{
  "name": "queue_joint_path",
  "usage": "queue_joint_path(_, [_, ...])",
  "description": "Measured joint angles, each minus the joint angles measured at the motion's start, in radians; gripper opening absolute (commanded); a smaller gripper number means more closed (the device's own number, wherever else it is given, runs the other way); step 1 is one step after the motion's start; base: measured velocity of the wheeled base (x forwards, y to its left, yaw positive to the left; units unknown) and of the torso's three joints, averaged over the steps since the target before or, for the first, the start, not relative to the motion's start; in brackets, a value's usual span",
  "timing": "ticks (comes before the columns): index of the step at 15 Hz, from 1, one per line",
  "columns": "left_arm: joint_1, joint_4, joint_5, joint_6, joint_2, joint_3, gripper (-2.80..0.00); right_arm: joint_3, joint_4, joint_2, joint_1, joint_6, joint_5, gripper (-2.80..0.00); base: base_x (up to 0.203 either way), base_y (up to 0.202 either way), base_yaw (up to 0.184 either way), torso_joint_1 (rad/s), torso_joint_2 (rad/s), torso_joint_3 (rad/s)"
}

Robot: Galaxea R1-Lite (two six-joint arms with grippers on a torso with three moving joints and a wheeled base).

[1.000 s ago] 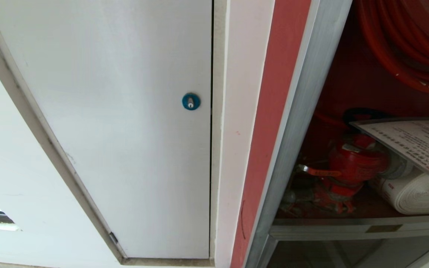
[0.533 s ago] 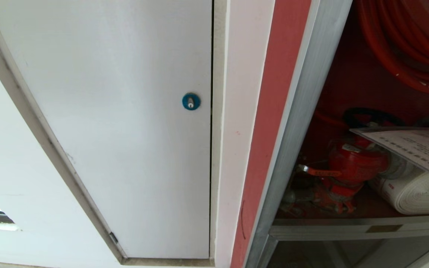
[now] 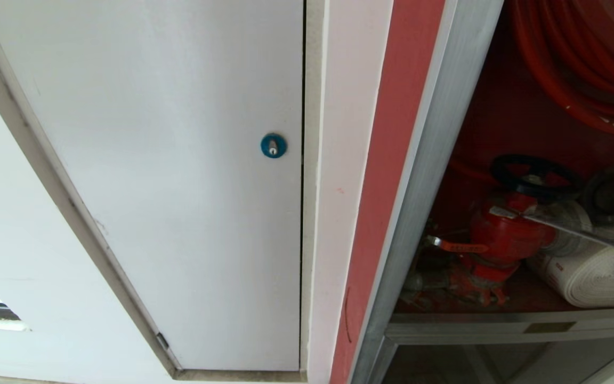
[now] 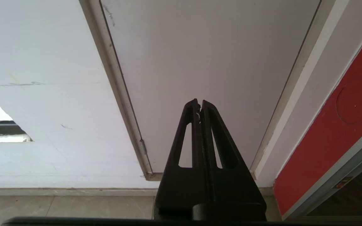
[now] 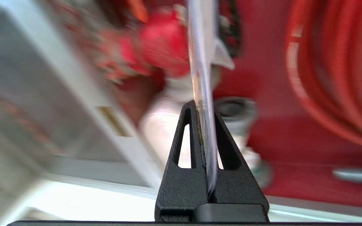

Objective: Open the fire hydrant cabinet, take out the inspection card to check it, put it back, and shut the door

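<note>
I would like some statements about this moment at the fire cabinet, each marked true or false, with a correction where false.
1. The right gripper is shut on the inspection card. True.
2. The left gripper holds a key. False: it is shut and empty, in front of the white panel.
3. The card appears edge-on in the head view. True.
4. The fire hydrant cabinet is closed. False: its inside, with the red valve and white hose roll, is exposed.

Both the left gripper point(image 4: 200, 103) and right gripper point(image 5: 203, 108) are matte black, textured plastic; each finger tapers to a tip and carries an elongated triangular cut-out.
</note>
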Motion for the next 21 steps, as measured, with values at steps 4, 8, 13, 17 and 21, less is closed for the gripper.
queue_joint_path(4, [0.000,0.000,0.000,0.000,0.000,0.000,-2.80,-0.046,0.136,-0.004,0.000,0.202,0.180,-2.80,0.000,0.000,0.000,0.000,0.00,0.000])
queue_joint_path(8, [0.000,0.000,0.000,0.000,0.000,0.000,-2.80,-0.020,0.139,0.018,0.000,0.404,0.382,-2.80,0.000,0.000,0.000,0.000,0.00,0.000])
queue_joint_path(13, [0.000,0.000,0.000,0.000,0.000,0.000,-2.80,-0.015,0.134,0.101,0.003,0.695,0.643,-2.80,0.000,0.000,0.000,0.000,0.00,0.000])
queue_joint_path(17, [0.000,0.000,0.000,0.000,0.000,0.000,-2.80,-0.023,0.121,0.200,0.120,0.768,0.702,-2.80,0.000,0.000,0.000,0.000,0.00,0.000])
queue_joint_path(21, [0.000,0.000,0.000,0.000,0.000,0.000,-2.80,-0.046,-0.022,0.294,0.336,0.975,0.704,-2.80,0.000,0.000,0.000,0.000,0.00,0.000])
